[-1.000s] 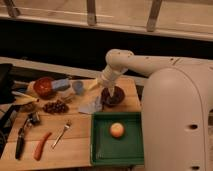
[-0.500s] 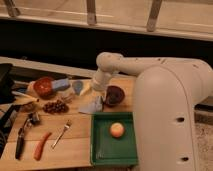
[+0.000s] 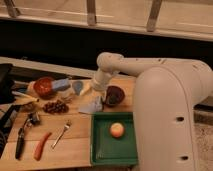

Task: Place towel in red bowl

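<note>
The pale grey towel [image 3: 92,106] sits crumpled on the worktop [image 3: 75,146], just below the gripper [image 3: 98,95]. The red bowl [image 3: 44,86] stands upright at the towel's ten o'clock, apart.

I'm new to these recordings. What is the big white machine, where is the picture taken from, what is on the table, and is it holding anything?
The white shape is a mobile robot with one arm. The single camera looks down over the robot at a wooden table; where it is mounted is not recorded. The arm reaches left, and its gripper hangs at mid-table, just above a pale towel. Whether the towel is actually gripped cannot be seen here. The red bowl, where the towel should go, sits further left with no towel in it. Also on the table are a dark bowl, a green tray holding a round fruit, grapes and a fork.
</note>
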Available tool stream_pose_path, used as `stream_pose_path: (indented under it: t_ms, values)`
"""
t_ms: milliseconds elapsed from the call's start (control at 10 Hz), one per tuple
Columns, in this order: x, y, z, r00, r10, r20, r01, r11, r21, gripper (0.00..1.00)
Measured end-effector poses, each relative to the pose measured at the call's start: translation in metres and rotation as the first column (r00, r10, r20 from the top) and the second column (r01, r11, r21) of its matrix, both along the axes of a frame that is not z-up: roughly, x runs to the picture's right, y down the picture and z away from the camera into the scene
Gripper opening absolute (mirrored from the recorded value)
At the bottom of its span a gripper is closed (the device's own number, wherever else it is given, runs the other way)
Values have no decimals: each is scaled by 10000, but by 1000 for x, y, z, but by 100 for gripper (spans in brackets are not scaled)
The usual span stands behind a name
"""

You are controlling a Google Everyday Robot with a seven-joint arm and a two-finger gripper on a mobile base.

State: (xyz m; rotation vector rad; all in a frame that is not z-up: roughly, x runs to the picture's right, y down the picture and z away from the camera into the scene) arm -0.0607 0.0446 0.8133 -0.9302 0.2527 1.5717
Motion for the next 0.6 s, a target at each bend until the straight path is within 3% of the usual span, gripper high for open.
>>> stream_pose_path:
  t_ms: [300,600]
  values:
    - [-18,13,4,9993,-209,311,213,9997,-113,80]
    - [-19,22,13,9992,-313,265,321,9990,-296,80]
